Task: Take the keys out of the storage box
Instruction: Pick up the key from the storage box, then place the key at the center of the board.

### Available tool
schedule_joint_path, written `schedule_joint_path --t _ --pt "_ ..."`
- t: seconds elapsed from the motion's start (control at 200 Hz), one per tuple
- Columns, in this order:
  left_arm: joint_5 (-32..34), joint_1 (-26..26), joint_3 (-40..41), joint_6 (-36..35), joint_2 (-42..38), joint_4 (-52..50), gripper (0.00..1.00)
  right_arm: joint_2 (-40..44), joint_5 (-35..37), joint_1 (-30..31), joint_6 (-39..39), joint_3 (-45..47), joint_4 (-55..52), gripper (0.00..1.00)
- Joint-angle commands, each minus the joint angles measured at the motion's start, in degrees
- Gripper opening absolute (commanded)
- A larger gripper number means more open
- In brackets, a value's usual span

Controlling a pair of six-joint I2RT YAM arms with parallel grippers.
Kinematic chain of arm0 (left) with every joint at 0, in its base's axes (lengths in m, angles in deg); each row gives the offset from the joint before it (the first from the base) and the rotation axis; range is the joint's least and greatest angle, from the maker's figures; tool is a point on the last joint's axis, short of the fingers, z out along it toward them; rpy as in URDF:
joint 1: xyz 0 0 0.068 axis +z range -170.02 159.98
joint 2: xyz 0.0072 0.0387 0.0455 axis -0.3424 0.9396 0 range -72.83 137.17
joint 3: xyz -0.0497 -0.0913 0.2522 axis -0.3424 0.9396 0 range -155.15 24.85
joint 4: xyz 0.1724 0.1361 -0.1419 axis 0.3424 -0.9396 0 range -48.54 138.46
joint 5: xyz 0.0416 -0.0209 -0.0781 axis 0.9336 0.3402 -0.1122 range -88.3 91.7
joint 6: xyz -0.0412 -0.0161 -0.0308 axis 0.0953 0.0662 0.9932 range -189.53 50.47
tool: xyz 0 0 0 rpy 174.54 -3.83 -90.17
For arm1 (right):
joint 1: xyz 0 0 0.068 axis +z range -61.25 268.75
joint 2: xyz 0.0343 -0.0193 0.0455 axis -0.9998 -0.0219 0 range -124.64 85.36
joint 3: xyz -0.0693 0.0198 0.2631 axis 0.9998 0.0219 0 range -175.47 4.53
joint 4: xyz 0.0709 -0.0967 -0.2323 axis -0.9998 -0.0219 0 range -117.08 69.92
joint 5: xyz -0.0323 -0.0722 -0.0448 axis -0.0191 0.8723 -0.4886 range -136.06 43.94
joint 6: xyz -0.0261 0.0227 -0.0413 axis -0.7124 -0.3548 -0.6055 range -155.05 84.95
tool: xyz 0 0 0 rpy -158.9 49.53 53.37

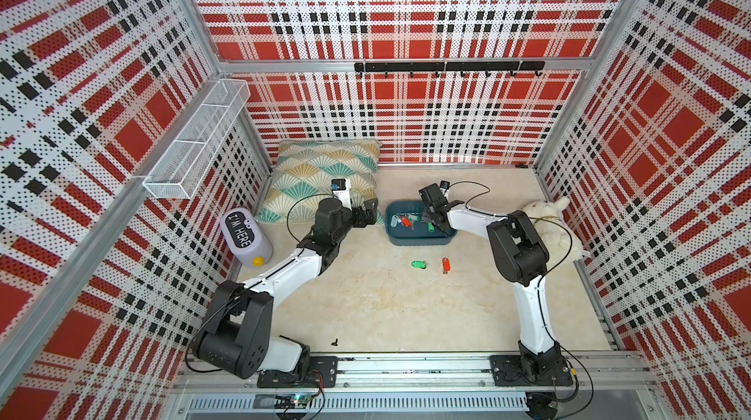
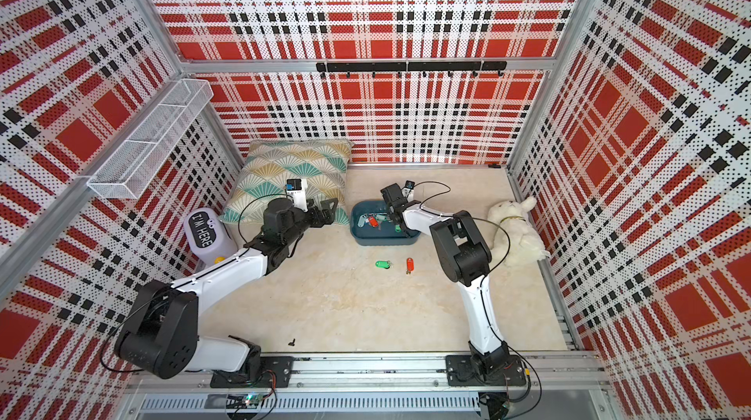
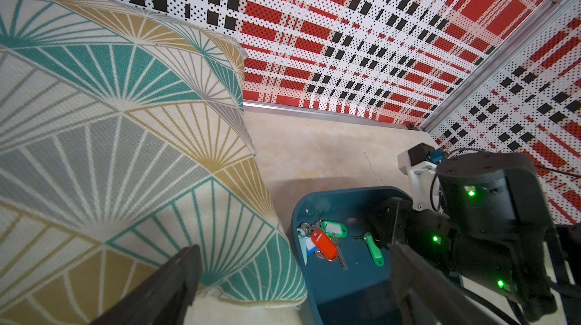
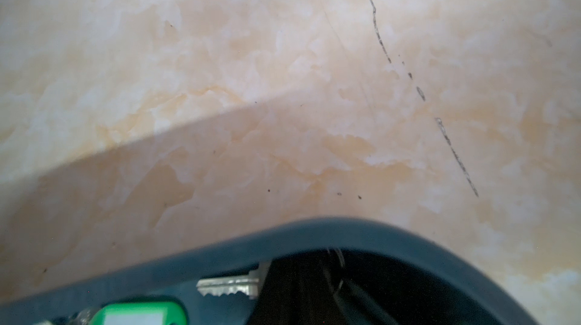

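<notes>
The shallow dark teal plastic storage box [image 1: 418,241] sits on the marbled beige counter [image 1: 386,308], just beside the near corner of the fan-patterned fabric cushion [image 1: 317,170]. Inside it lies a cluster of small silver keys [image 1: 403,221] with red, green, blue and pale oblong tags. A lone green-tagged key [image 3: 373,250] lies apart from them on the box floor.

The right pincer [image 1: 430,222] is down in the box, closed, right by that green-tagged key. A toothed silver blade [image 4: 229,287] shows against its dark finger in the right wrist view, but whether it is pinched I cannot tell. The left pincer [image 1: 367,212] hovers over the cushion's edge with its fingers spread wide, holding nothing.

Two more keys lie out on the counter on the robot's side of the box, slightly apart from each other: a key with a green tag [image 1: 419,264] and a key with a red tag [image 1: 446,264].
</notes>
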Motion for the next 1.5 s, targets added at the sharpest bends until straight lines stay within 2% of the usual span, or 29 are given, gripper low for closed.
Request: schedule_joint_path --t 0.0,0.185,0.436,0.872,1.067,1.258,1.493 --pt "0.34 0.5 0.61 -0.76 -0.06 0.7 0.99 1.29 0.3 -0.28 -0.49 -0.03 0.65 0.06" --pt "0.15 0.5 0.59 -0.76 -0.45 0.7 0.99 5.74 -0.97 -0.19 -1.95 1.07 0.91 0.0" --pt "-0.8 0.42 0.5 -0.39 -0.75 0.69 0.99 12.41 -3.28 0.25 -3.8 3.58 1.66 0.0" --pt "-1.15 -0.64 0.68 -0.5 -1.91 0.69 0.99 18.31 -6.56 0.6 -5.87 6.9 3.22 0.0" --pt "-2.01 -1.4 0.42 -0.49 -1.9 0.73 0.99 23.8 -15.45 0.95 -9.74 9.07 4.67 0.0" --pt "-1.21 -4.41 -0.08 -0.84 -2.83 0.71 0.99 36.23 -18.93 2.51 -13.25 16.97 4.15 0.0" --pt "2.0 -9.9 -1.29 -0.7 -2.69 0.74 0.99 55.53 -20.86 8.77 -8.83 34.72 0.68 0.0"
